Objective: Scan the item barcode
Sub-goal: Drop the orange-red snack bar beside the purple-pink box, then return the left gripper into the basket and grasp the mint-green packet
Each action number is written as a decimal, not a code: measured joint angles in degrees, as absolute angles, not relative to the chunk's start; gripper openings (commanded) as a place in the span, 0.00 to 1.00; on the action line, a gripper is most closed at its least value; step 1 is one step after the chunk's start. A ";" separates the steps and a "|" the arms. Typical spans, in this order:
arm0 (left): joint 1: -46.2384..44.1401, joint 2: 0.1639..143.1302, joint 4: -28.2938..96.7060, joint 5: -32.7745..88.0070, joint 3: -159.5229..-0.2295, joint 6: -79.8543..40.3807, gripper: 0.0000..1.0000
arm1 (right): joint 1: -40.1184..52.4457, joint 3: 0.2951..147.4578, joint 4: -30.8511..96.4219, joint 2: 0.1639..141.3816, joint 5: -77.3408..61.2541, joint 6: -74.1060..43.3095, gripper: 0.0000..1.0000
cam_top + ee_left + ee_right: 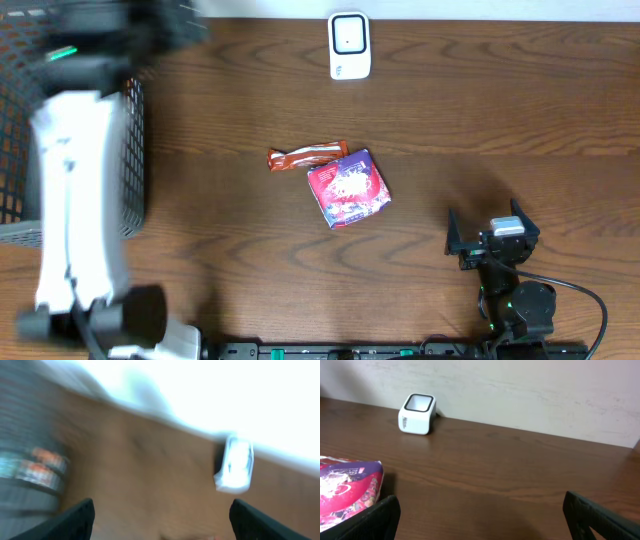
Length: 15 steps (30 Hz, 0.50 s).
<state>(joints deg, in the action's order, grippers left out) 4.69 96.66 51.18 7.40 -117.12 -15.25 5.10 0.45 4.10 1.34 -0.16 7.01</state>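
A pink and red snack packet (348, 188) lies flat at the table's middle, with an orange bar wrapper (307, 156) touching its upper left corner. The white scanner (350, 45) stands at the far edge. My right gripper (487, 225) rests near the front right, open and empty. In the right wrist view the packet (347, 490) is at the left and the scanner (417, 413) is far off. My left arm (75, 170) is a blur beside the basket. The left gripper (167, 520) is open with nothing between its fingers, and the blurred scanner (235, 465) lies ahead.
A black mesh basket (20, 130) fills the left edge of the table, partly under the left arm; it shows as a smear (30, 470) in the left wrist view. A pale wall (520, 390) runs behind the table's far edge.
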 measured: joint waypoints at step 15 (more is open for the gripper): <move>34.48 96.68 50.00 6.66 -113.69 -23.24 0.87 | 5.10 0.45 4.10 1.34 -0.16 7.01 0.99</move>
